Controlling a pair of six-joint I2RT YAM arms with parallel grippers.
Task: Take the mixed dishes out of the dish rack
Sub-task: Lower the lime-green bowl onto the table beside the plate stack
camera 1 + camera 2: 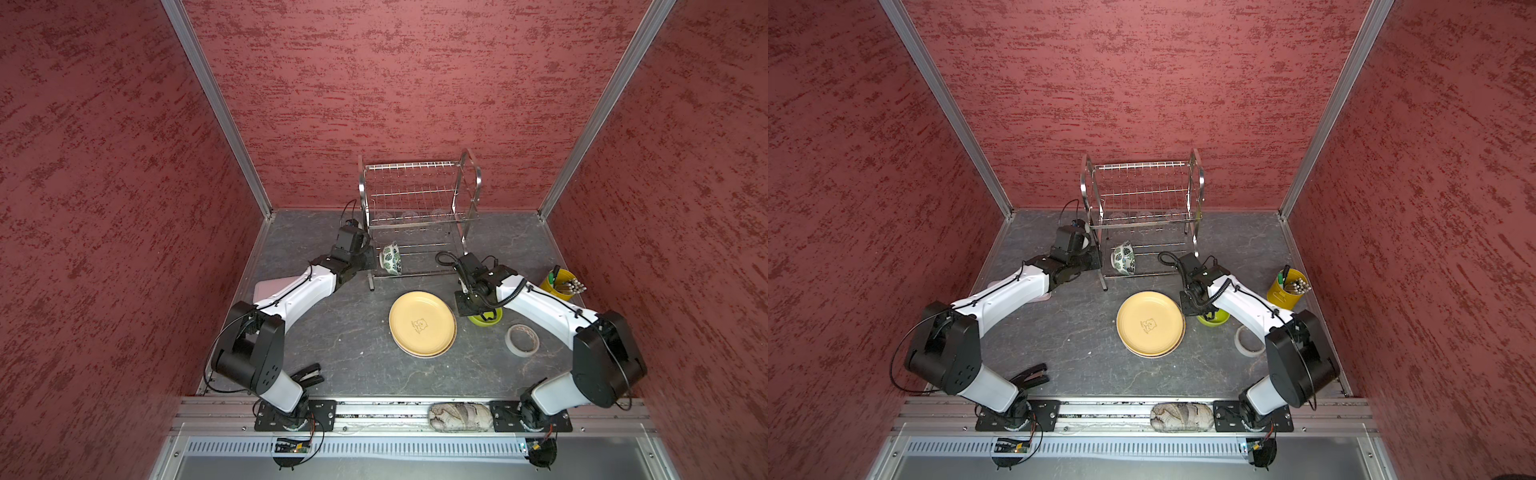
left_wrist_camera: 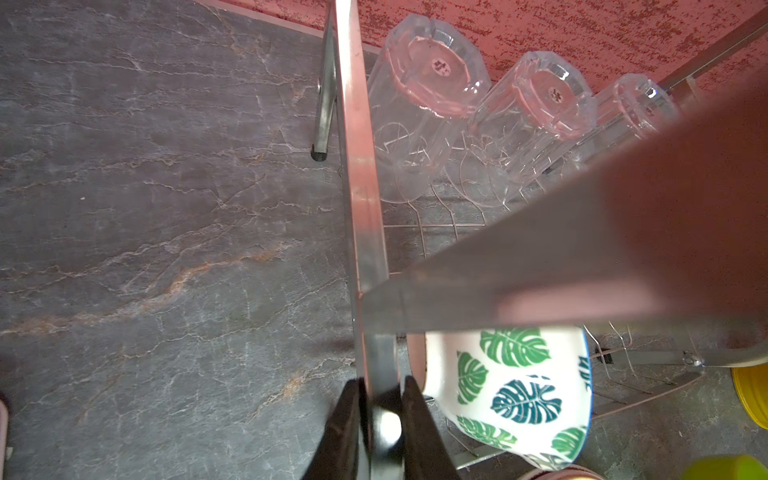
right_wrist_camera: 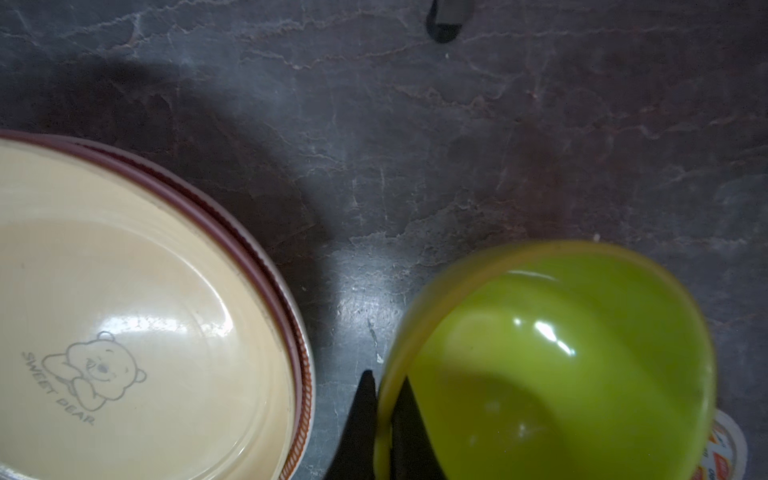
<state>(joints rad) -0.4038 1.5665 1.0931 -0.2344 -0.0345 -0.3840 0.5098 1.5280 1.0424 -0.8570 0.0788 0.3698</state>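
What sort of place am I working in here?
Probably a staged robot test booth, not a kitchen: red textured wall panels in aluminium framing, arm bases bolted to a metal rail, a shiny steel wire dish rack on a grey stone-look tabletop.

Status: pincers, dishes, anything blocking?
Left pincer clamped on dish rack side bar. Right pincer shut on lime-green bowl rim, beside bear plate. Green-leaf bowl, three tumblers still in rack. No obstruction seen.
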